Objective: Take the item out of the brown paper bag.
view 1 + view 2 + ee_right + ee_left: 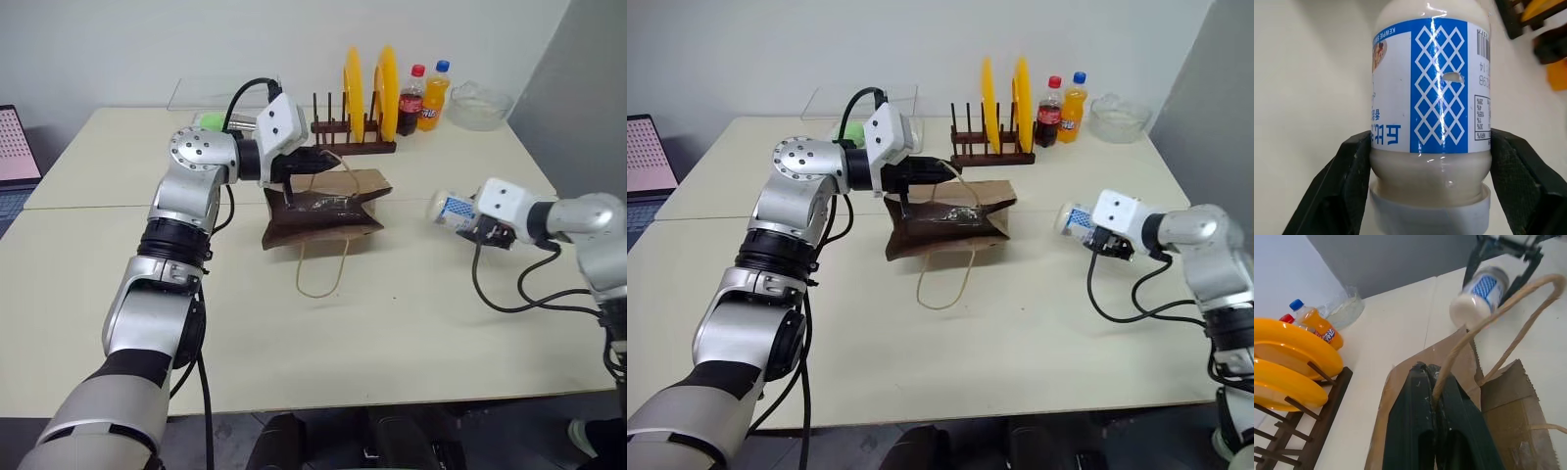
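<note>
The brown paper bag (323,211) stands upright in the middle of the table, one cord handle trailing toward me (321,274). My left gripper (318,160) hovers over the bag's back edge, shut on the other cord handle (1508,303), which arches up from between its fingers (1415,421). To the right of the bag, clear of it and above the table, my right gripper (462,217) is shut on the item, a white bottle with a blue-and-white label (1430,98). The two black fingers (1347,181) clamp it near its cap end.
A wooden plate rack (355,145) with two yellow plates stands behind the bag. A cola bottle (411,101), an orange soda bottle (435,96) and a glass bowl (478,105) sit at the back right. A clear plastic box (211,98) is back left.
</note>
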### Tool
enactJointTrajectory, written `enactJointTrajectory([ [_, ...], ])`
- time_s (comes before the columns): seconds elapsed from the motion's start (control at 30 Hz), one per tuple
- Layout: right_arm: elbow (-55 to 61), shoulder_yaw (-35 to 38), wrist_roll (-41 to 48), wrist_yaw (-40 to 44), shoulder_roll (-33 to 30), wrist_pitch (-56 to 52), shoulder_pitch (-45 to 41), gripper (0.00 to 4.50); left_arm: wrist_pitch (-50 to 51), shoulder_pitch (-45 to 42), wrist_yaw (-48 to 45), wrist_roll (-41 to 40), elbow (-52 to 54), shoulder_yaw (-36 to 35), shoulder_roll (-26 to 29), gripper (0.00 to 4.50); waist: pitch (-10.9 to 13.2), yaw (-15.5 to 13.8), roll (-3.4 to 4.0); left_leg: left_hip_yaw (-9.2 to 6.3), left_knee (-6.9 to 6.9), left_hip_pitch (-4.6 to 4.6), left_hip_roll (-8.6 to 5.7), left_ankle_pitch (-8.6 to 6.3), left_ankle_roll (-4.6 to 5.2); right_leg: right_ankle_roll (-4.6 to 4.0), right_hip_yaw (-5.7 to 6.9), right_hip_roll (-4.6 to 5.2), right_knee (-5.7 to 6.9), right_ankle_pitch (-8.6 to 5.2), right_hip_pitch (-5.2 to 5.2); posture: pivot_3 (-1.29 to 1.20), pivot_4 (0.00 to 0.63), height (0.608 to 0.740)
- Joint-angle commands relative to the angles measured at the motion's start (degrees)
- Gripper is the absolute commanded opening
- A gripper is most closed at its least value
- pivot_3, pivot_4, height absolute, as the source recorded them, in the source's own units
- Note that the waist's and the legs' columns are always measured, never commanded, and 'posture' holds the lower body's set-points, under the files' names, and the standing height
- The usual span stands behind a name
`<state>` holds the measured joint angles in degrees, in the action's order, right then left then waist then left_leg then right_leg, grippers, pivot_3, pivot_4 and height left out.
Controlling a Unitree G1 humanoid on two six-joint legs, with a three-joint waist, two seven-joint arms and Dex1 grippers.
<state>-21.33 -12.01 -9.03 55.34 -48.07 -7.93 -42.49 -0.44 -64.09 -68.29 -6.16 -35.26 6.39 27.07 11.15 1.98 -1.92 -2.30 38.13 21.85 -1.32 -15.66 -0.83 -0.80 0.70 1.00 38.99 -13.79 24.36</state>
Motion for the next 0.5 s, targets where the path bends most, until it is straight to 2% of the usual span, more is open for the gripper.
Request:
enactJointTrajectory([
  [0.03, -9.21, -1.22, -2.46, -0.72, 0.85, 6.89, -4.84, 3.09, 0.08, -0.61, 0.60, -1.00, 2.77, -1.21, 0.30, 0.00, 0.02, -0.21, 0.00, 0.01, 0.00, 0.03, -0.01, 0.01, -0.01, -0.01, 0.00, 0.02, -0.01, 0.00, 0.00, 0.00, 0.150, 0.740],
  [0.33, -23.06, -4.48, -5.73, 0.93, 3.34, 12.10, -11.43, 3.09, 0.24, 0.18, 1.12, -1.25, 3.70, -1.27, 0.35, 0.00, 0.03, -0.34, 0.01, 0.11, 0.01, 0.10, -0.02, 0.04, -0.07, 0.00, 0.03, 0.09, -0.08, 0.00, 0.00, 0.00, 0.150, 0.740],
  [0.47, -24.98, -4.06, -5.82, 1.47, 3.53, 13.04, -12.02, 4.47, 0.32, 0.26, 1.12, -1.35, 3.82, -1.24, 0.24, 0.00, 0.02, -0.32, 0.01, 0.10, 0.01, 0.06, -0.01, 0.04, -0.07, 0.00, 0.03, 0.09, -0.02, 0.01, -0.01, 0.00, 0.150, 0.740],
  [0.5, -25.04, -3.81, -5.58, 1.52, 3.49, 12.79, -11.97, 4.49, 0.25, 0.19, 1.11, -1.34, 3.64, -1.22, 0.19, 0.00, 0.02, -0.27, 0.01, 0.10, 0.02, 0.05, -0.01, 0.04, -0.07, 0.00, 0.03, 0.09, -0.01, 0.01, -0.01, 0.00, 0.150, 0.740],
])
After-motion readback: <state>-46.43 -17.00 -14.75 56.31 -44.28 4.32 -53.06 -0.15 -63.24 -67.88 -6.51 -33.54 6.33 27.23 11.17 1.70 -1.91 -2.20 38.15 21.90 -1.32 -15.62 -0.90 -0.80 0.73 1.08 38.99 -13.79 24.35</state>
